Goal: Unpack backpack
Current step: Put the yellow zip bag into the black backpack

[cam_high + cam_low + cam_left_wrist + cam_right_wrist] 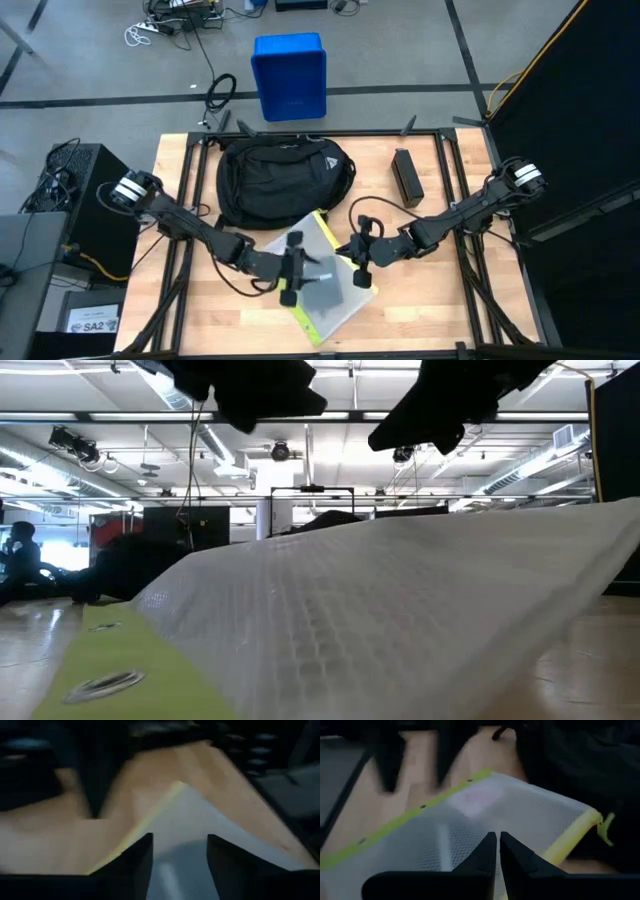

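Filling the low view from edge to edge, translucent mesh pouch (400, 610) with a yellow-green border; lies flat on the bench near the front edge, middle of its width, turned at a slant. Over its centre, left gripper (297, 268), fingers (131, 865) apart with pale mesh showing bare between them, nothing pinched; looks like a release just made, so best lifted straight up, keeping the pads clear of the mesh so the pouch does not drag or flip. At the pouch's right-hand edge, right gripper (362, 268), fingers (485, 855) pressed together, tips hovering well above the mesh, holding nothing; best kept out of the way until the left arm clears.

Pouch: fine woven net, semi-clear, thin and floppy, rectangular; stitched yellow-green tape around the rim with small dark studs; probably slippery on wood and inclined to sag if lifted by one corner. Backpack (283, 180): black soft fabric, rounded and slumped, small pale triangular logo on top; sits against the bench's rear edge at the middle, just touching the pouch's far corner; likely to collapse under a push. Near the rear right corner, a slim dark box (406, 177), hard-edged, well apart from the rest. Bench (190, 300): pale wooden planks inside a dark metal frame. Beyond the rear edge, on the floor, a blue plastic bin (289, 76), rigid and square.
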Controlling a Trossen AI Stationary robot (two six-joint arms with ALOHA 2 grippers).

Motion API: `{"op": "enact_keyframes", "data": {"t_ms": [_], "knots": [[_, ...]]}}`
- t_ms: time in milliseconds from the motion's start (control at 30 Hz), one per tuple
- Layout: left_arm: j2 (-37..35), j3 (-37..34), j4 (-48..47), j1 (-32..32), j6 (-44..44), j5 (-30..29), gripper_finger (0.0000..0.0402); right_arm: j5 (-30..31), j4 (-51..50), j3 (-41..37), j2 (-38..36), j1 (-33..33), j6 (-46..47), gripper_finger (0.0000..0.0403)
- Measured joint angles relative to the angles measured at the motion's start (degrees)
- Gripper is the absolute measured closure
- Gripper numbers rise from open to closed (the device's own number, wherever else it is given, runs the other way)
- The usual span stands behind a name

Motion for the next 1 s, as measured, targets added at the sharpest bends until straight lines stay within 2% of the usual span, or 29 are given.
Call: {"op": "enact_keyframes", "data": {"t_ms": [167, 233, 267, 433, 567, 767, 933, 1000], "knots": [[-7.3, 0.0, -6.7, 0.9, 0.4, -15.6, 0.0224, -3.0, -0.1, 0.0, 0.2, 0.9, 0.6, 0.0403], [-8.6, 0.0, -8.0, 3.3, 0.6, -19.8, 0.0226, -3.4, 1.2, 0.0, 1.5, 1.2, 0.6, 0.0403], [-8.8, 0.0, -8.2, 5.2, 0.3, -19.9, 0.0228, -4.1, 1.6, 0.0, 2.6, 1.3, 0.6, 0.0403], [-5.2, 0.0, -8.9, 16.2, -1.2, -8.9, 0.0228, -10.6, 3.2, 0.6, 8.5, -0.6, 0.2, 0.0403], [-1.9, 0.0, -10.2, 22.4, -1.3, -8.3, 0.0228, -11.0, 1.5, 1.4, 9.5, -2.1, 0.7, 0.0403], [2.2, 1.2, -11.0, 28.6, -1.1, -10.4, 0.0228, -10.9, 1.4, 1.5, 9.1, -3.1, -0.2, 0.0403], [6.7, 4.5, -10.6, 31.5, -1.9, -0.7, 0.0227, -10.9, 0.7, 1.5, 9.1, -3.6, -0.2, 0.0403], [8.7, 6.2, -11.1, 31.6, -2.2, 1.4, 0.022, -11.0, 0.7, 1.5, 9.1, -3.6, -0.2, 0.0403]]}}
